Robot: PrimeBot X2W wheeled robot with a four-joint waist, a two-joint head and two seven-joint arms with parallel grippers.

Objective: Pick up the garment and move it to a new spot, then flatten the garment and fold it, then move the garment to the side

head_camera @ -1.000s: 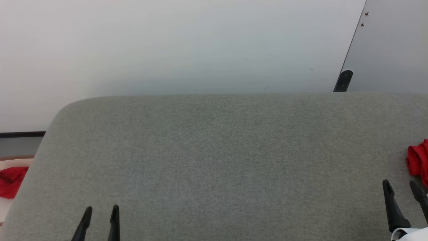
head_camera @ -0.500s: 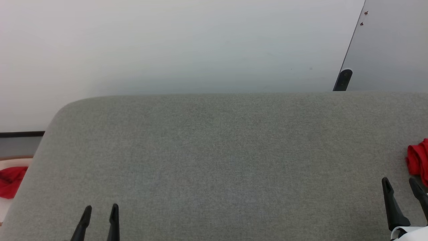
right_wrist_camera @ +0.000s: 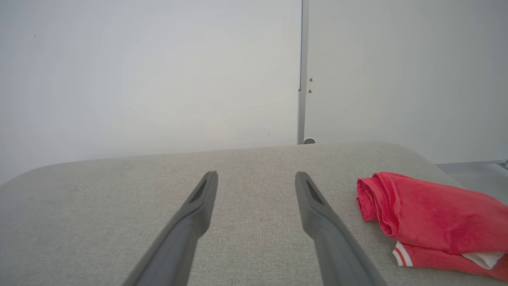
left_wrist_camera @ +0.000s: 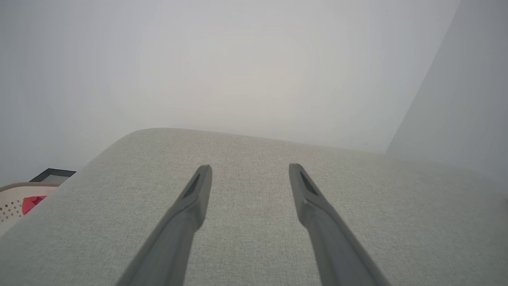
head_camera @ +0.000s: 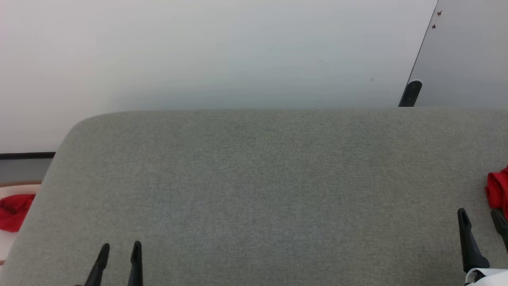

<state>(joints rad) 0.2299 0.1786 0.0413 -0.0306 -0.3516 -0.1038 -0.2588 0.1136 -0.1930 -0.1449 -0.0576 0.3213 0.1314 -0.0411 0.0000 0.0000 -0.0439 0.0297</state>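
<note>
Garment (right_wrist_camera: 428, 222) is lying folded at the right end of the grey fabric surface (head_camera: 254, 178), with its striped trim showing. The right gripper (head_camera: 478, 212) is hovering just left of it, jaws spread and empty. The left gripper (head_camera: 121, 245) is hovering near the left end, jaws likewise spread and empty.

The head camera has shifted a little, so the whole scene sits slightly higher and further right in its view. The far edge of the bench (head_camera: 254, 178) and the dark post (head_camera: 410, 93) behind it have slid that way. The garment (head_camera: 498, 190) is cut off more by the right border, and the right gripper (head_camera: 478, 212) has drifted likewise, its outer finger now clipped.
</note>
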